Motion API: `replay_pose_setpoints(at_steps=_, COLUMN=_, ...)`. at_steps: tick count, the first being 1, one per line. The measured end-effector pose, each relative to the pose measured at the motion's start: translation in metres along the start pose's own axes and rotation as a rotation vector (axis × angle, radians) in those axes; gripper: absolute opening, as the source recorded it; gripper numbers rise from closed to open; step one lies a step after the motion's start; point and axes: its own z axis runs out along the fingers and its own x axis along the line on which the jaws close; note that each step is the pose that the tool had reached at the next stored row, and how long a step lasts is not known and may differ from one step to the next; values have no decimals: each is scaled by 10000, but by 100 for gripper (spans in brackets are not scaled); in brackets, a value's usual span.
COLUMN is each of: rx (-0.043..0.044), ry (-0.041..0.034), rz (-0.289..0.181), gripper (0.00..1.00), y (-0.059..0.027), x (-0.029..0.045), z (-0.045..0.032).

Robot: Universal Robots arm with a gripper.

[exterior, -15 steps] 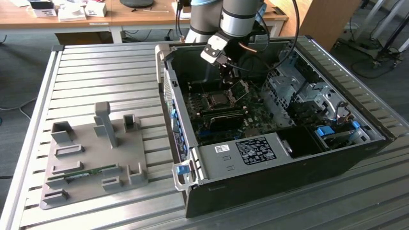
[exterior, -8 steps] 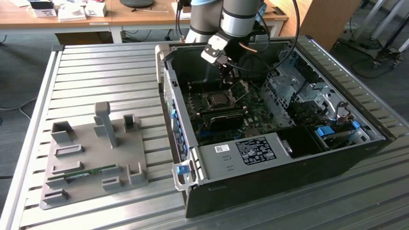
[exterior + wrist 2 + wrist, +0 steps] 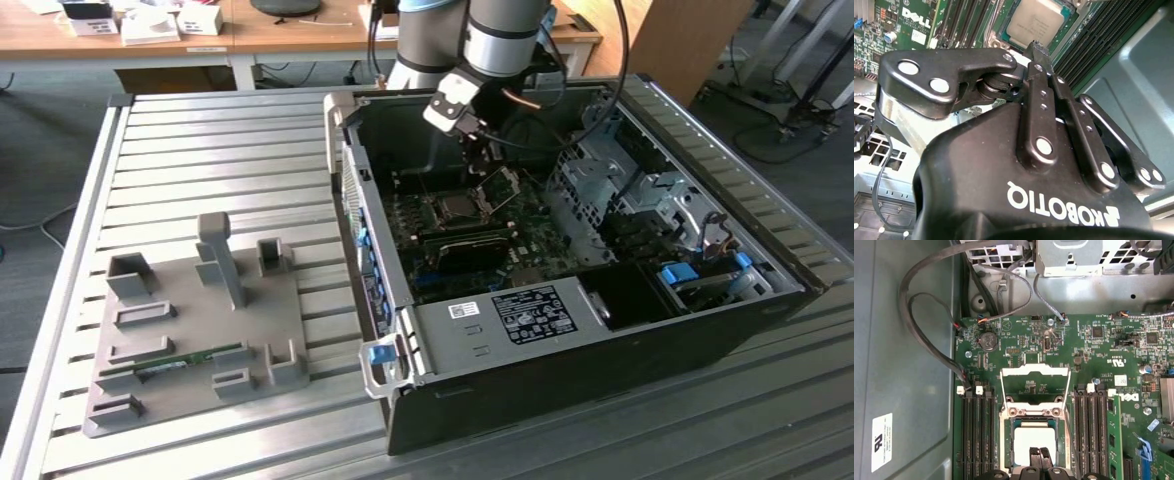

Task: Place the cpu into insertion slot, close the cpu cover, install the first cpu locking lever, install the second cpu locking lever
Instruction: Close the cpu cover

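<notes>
Slatted table (image 3: pixel 200 150) bears case (image 3: pixel 601 370); cpu (image 3: pixel 1041 22) seated.

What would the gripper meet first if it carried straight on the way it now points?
Most likely the silvery chip lying in its socket on the green board: in the first wrist view the gripper points straight at it. The gap between them is unclear.

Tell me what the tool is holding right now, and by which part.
Nothing: the tool is shut and empty, poised over the pale silvery square metal chip.
</notes>
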Motion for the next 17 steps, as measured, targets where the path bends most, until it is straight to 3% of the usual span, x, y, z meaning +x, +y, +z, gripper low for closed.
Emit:
replay_pose_setpoints(at_steps=14, rx=-1, ry=0, rz=0, gripper=11, y=35, x=1, z=-16)
replay_pose_setpoints(at_steps=15, rx=0, ry=0, rz=0, gripper=11, y=38, x=2, z=-80)
replay_pose_setpoints(at_steps=17, rx=0, ry=-1, rz=1, gripper=11, y=39, x=2, z=-106)
